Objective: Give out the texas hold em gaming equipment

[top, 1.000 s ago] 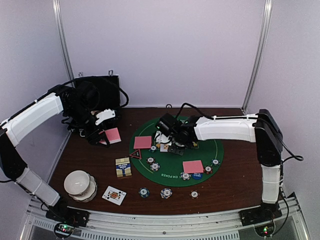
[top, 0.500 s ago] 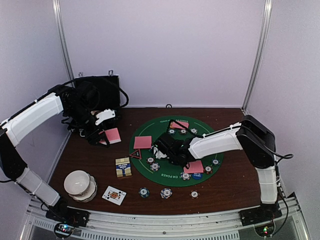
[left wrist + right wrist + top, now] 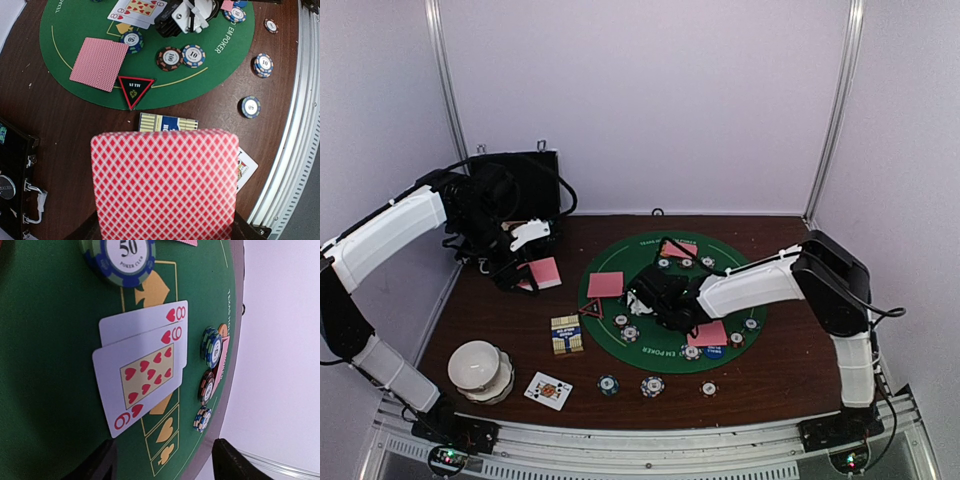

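Back-left corner: black hinged case (image 3: 525, 180), with the left arm directly in front of it. White bowl stack (image 3: 478, 367) sits front-left on the surface (image 3: 790, 370).

Left claw (image 3: 525, 275) is clenched on a pink-backed deck of cards, held over bare wood left of the green mat (image 3: 745, 290). The deck's back faces the wrist camera and blocks the lower half of that view.

Next right: blue-and-yellow card box (image 3: 566, 334) just off the mat's left edge, and a lone face-up card (image 3: 548, 390) nearer the front. Red-black triangle marker (image 3: 135, 90) lies on the mat's rim just beside the box. A pink card (image 3: 605, 284) lies flat on the mat behind it.

Mid-mat: 50 chip (image 3: 120, 257), then 100 chip (image 3: 169, 58) and 10 chip (image 3: 193, 55) side by side.

Right claw (image 3: 165, 457) is low over the mat centre, released, fingers spread with nothing between them. Ahead of it are the 8 of hearts (image 3: 145, 322) and 9 of hearts (image 3: 142, 380), face up, the 9 overlapping the 8. Rim chips (image 3: 212, 347) line the far edge.

Right of the claw another pink card (image 3: 707, 333) lies by the mat's front rim, with the right forearm passing just behind it. Loose chips (image 3: 652, 385) sit on bare wood in front of the mat.
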Robot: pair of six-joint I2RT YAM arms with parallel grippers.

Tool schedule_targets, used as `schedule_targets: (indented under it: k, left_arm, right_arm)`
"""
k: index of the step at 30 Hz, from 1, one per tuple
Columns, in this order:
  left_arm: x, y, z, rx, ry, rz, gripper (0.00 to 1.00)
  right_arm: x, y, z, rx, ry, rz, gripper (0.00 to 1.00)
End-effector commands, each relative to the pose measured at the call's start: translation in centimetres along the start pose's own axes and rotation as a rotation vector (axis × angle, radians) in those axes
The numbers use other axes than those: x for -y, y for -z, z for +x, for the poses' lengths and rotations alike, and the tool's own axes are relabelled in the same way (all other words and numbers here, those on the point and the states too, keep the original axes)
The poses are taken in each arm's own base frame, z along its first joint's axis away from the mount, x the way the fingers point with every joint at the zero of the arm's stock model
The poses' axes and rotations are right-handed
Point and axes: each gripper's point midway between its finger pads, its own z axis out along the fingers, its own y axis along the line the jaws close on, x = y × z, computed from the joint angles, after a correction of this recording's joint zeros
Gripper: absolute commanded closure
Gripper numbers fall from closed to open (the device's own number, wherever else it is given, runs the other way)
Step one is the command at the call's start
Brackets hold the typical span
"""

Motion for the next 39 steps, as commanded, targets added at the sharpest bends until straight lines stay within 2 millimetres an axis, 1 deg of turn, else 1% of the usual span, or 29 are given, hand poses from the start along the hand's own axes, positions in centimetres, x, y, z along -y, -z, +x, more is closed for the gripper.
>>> schedule_targets:
  k: [1,2,4,6,7,8,11,13,14,16,19,20,21,22,25,27,30,32,35,39]
  left_arm:
    - [0.2,0.6,-0.4,0.025,-0.01,0.0,1.0]
    - [0.3,0.6,-0.5,0.028,-0.011,0.002,1.0]
    - [0.2,0.7,-0.5,0.03,-0.011,0.003,1.0]
    - [0.2,0.7,-0.6,0.03,-0.011,0.004,1.0]
    - [0.2,0.7,-0.6,0.03,-0.01,0.005,1.0]
    - [0.3,0.7,-0.7,0.033,-0.011,0.007,1.0]
    - [0.4,0.9,-0.8,0.039,-0.012,0.007,1.0]
    - [0.4,1.0,-0.8,0.042,-0.011,0.009,1.0]
    - [0.4,1.0,-0.9,0.044,-0.012,0.008,1.0]
    - [0.4,1.0,-0.9,0.045,-0.011,0.009,1.0]
    - [0.4,1.0,-0.9,0.045,-0.013,0.008,1.0]
    - [0.4,1.0,-0.9,0.042,-0.012,0.007,1.0]
    - [0.3,1.0,-0.9,0.042,-0.013,0.006,1.0]
    - [0.3,1.0,-0.9,0.042,-0.012,0.006,1.0]
    - [0.3,0.9,-0.9,0.041,-0.014,0.008,1.0]
    - [0.3,0.9,-0.9,0.043,-0.013,0.009,1.0]
    - [0.4,0.9,-1.0,0.044,-0.013,0.013,1.0]
    - [0.4,0.9,-1.0,0.044,-0.013,0.015,1.0]
    - [0.4,0.9,-1.1,0.047,-0.013,0.015,1.0]
    - [0.3,1.0,-1.1,0.047,-0.012,0.012,1.0]
  right_arm:
    - [3.8,2.4,1.0,-0.006,-0.136,0.057,0.3]
    - [4.6,2.7,1.1,-0.006,-0.171,0.07,0.29]
    - [7.1,3.8,1.2,0.003,-0.265,0.116,0.26]
    - [9.1,4.7,1.4,0.003,-0.328,0.147,0.18]
    - [10.2,5.3,1.5,0.003,-0.367,0.173,0.07]
    - [11.4,5.8,1.7,0.004,-0.408,0.195,0.01]
    - [14.5,7.2,2.7,0.002,-0.586,0.225,0.0]
    - [16.2,8.1,3.5,0.005,-0.732,0.203,0.01]
    - [16.9,8.4,3.8,0.018,-0.829,0.162,0.01]
    - [17.3,8.9,4.0,0.064,-1.035,0.001,0.0]
    - [16.5,8.7,3.5,0.137,-1.315,-0.3,0.0]
    - [15.6,8.7,3.0,0.156,-1.382,-0.427,0.0]
    - [14.8,8.9,2.0,0.186,-1.435,-0.573,0.0]
    - [14.1,9.0,1.4,0.196,-1.481,-0.664,0.0]
    - [12.4,9.8,-1.1,0.228,-1.54,-0.861,0.0]
    - [10.9,9.7,-1.9,0.178,-1.538,-0.906,0.0]
    - [9.1,8.2,-1.8,0.091,-1.547,-0.927,0.01]
    - [8.0,7.0,-2.2,0.057,-1.552,-0.952,0.06]
    - [5.9,5.2,-3.2,-0.002,-1.534,-0.995,0.18]
    - [3.4,2.8,-3.3,-0.096,-1.495,-0.965,0.4]
